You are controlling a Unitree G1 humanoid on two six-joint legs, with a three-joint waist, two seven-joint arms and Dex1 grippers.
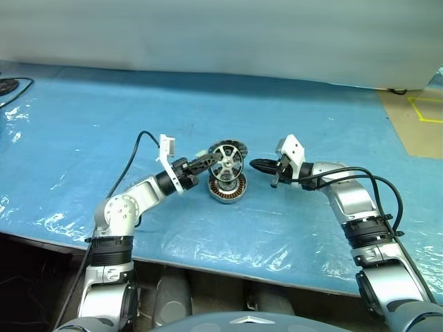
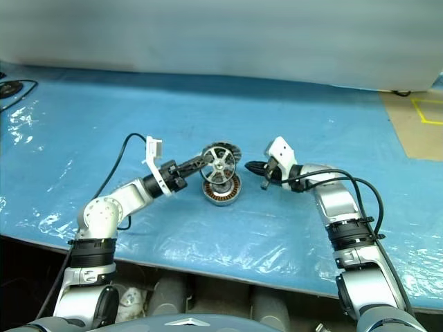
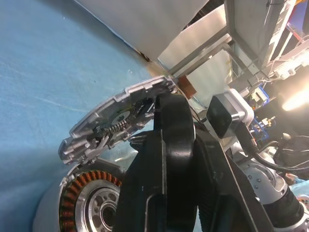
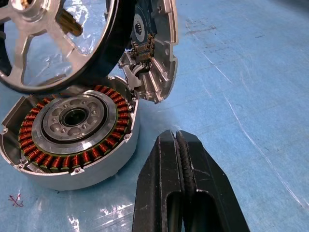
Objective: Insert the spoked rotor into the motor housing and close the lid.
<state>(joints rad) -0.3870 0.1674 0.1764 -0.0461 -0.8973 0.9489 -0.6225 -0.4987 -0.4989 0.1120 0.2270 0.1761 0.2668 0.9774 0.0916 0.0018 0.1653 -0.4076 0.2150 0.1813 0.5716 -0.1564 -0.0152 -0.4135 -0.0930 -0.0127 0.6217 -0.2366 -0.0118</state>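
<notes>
Item one, our left pincer (image 1: 210, 160): clamped on the dark rim of the spoked rotor (image 1: 227, 161), which it holds on edge, silver face toward us, directly above the motor housing (image 1: 227, 188) and apart from it. Item two, the motor housing: flat on the blue sheet (image 1: 138, 117), just below the left fingertips, copper windings and hollow centre uncovered. Item three, the lid (image 4: 157, 58): standing on edge at the housing's far rim, just behind the rotor, inner side facing the rotor. Item four, our right pincer (image 1: 257, 165): fingers pressed together on nothing, hovering beside the rotor's right edge with a gap between. Bare sheet lies open ahead of both pincers and to either side.
</notes>
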